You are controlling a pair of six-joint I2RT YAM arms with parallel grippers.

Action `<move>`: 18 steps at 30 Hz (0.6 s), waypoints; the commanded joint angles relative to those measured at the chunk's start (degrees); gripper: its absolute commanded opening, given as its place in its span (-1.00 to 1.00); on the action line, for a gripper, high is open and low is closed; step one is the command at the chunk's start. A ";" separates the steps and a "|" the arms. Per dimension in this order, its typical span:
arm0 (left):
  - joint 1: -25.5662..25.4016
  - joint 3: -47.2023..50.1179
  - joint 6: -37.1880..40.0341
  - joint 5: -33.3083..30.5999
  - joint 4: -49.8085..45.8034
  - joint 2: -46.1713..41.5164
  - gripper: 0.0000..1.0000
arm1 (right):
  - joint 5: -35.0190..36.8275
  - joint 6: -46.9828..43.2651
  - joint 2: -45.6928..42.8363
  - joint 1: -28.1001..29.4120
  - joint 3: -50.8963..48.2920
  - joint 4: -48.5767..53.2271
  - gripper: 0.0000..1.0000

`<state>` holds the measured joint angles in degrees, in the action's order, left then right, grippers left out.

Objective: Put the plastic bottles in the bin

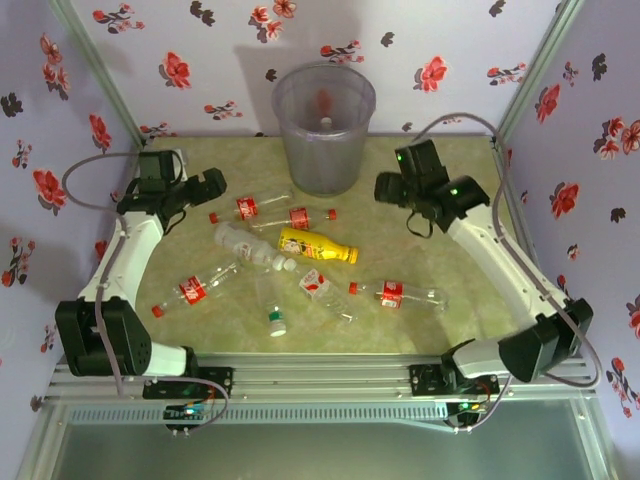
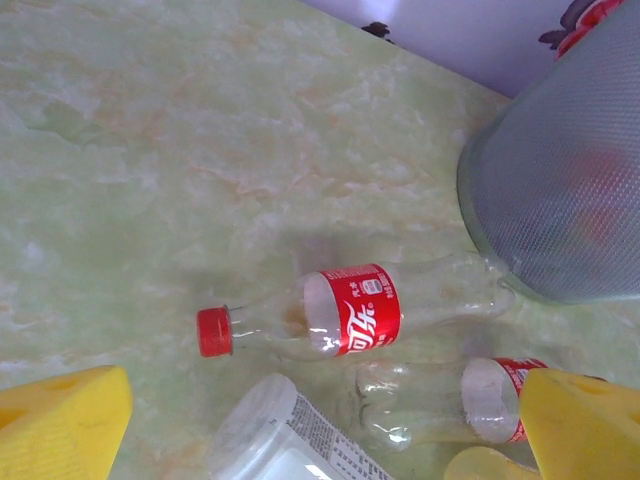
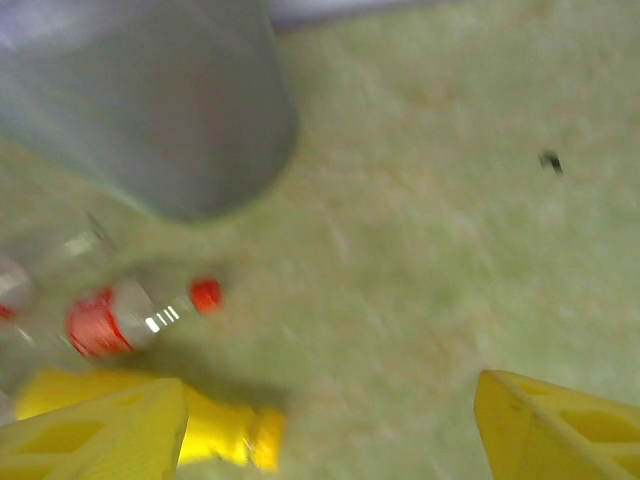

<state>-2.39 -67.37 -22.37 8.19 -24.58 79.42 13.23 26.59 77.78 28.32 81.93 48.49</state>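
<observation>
Seen from above, 6 o'clock lies at the arm bases on a green marbled table (image 1: 480,250). Nearest, at 6 o'clock, lies a green-capped bottle (image 1: 272,308). A left red-labelled bottle (image 1: 195,289) lies at 7 o'clock, a right red-labelled bottle (image 1: 396,293) at 5 o'clock, and a slanted clear bottle (image 1: 326,291) between them. At the centre, the yellow bottle (image 1: 318,246) lies just beside a whitish bottle (image 1: 243,245).

Farther back, two red-capped bottles lie staggered side by side, the back left bottle (image 1: 250,208) and the back right bottle (image 1: 302,216). They sit between the left gripper (image 1: 212,184), at 10 o'clock, and the bin (image 1: 323,150). That gripper's yellow fingers (image 2: 60,425) are spread wide and hold nothing.

At 2 o'clock the right gripper (image 1: 385,188) also has its fingers (image 3: 560,430) spread and empty; its wrist view is blurred. The bin stands upright at 12 o'clock by the floral wall (image 1: 450,40), with something red and white inside.
</observation>
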 commanded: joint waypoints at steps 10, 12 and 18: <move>-2.44 -1.33 0.82 0.69 -2.69 2.76 0.99 | -4.85 2.72 -6.06 12.38 -12.44 33.43 0.86; -2.53 -1.44 0.93 0.74 -2.84 2.76 0.99 | -6.17 1.64 -5.22 14.92 -15.66 32.61 0.98; -2.48 -1.11 1.44 0.30 -2.17 1.10 0.99 | -2.82 -2.90 -1.00 16.44 -21.14 24.13 0.99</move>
<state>-4.56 -67.44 -22.13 8.19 -26.24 81.80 8.97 26.50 75.13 44.53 62.28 75.48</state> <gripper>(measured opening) 0.997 0.993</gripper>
